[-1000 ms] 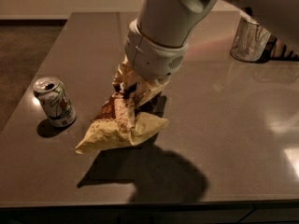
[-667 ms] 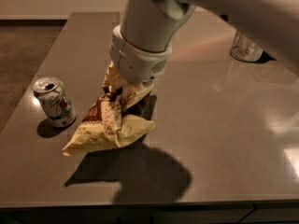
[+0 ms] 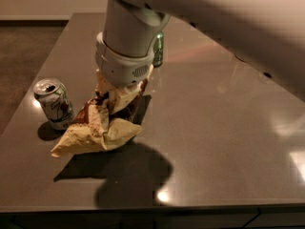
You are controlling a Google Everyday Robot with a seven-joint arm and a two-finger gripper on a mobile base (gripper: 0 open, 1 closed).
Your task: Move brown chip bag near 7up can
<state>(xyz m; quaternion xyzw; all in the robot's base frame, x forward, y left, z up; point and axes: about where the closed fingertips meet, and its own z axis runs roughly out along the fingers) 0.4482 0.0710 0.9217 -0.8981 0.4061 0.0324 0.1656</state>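
Note:
The brown chip bag (image 3: 97, 128) is crumpled, dark brown on top and pale yellow below, and its lower corner hangs above the table left of centre. My gripper (image 3: 114, 94) comes down from above and is opening at the bag's top edge. The grey wrist hides most of the fingers. The 7up can (image 3: 54, 103), white and silver with green markings, stands upright just left of the bag, a small gap away.
A darker green can (image 3: 158, 49) stands behind the wrist near the table's far side. My arm spans the upper right of the view. The grey table (image 3: 224, 142) has its left edge close to the 7up can and its front edge at the bottom.
My gripper has carried the bag further left, closer to the 7up can. A green can now shows behind the wrist; the clear container at the far right is out of sight.

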